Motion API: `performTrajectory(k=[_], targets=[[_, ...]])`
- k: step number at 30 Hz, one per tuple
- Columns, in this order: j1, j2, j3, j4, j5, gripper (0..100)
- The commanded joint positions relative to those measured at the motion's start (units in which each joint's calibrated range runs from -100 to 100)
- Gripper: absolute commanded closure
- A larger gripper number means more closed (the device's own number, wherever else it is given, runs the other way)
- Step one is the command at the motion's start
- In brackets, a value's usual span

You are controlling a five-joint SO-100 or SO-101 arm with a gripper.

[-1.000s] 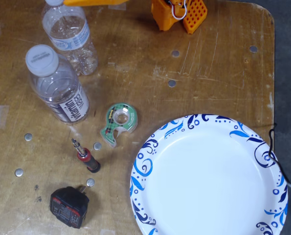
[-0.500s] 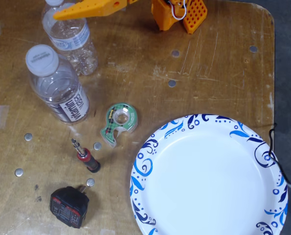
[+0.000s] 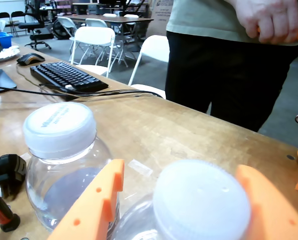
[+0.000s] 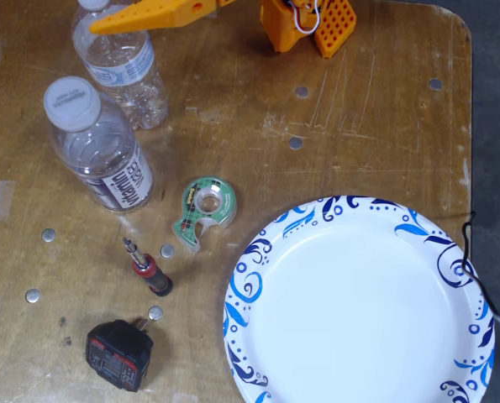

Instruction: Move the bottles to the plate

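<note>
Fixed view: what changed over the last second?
The end effector came further into view from the top edge, reaching left over the far bottle. In the wrist view its fingers straddle that bottle's cap, not yet closed on it. Both bottles, the plate and the tape stayed put.

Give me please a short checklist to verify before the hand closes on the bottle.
1. Hand open: ok, orange fingers stand either side of the cap.
2. Cap of the blue-label bottle between the fingers: ok.
3. Fingers low enough to grip below the cap: cannot tell.
4. Dark-lettered bottle clear of the fingers: not ok, it sits close beside one finger in the wrist view.
5. Plate empty: ok.
6. Both bottles upright: ok.
</note>
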Motion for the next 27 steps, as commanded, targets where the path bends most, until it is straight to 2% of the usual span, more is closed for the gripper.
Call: performTrajectory(k=[1, 13, 23, 27], targets=[[1.18, -0.12, -1.57, -0.5, -0.2, 85], [5.93, -0.29, -1.48, -0.15, -0.2, 91], [4.95, -0.62, -2.56, -0.68, -0.25, 92], [2.26, -0.71, -5.45, 0.72, -3.59, 92]])
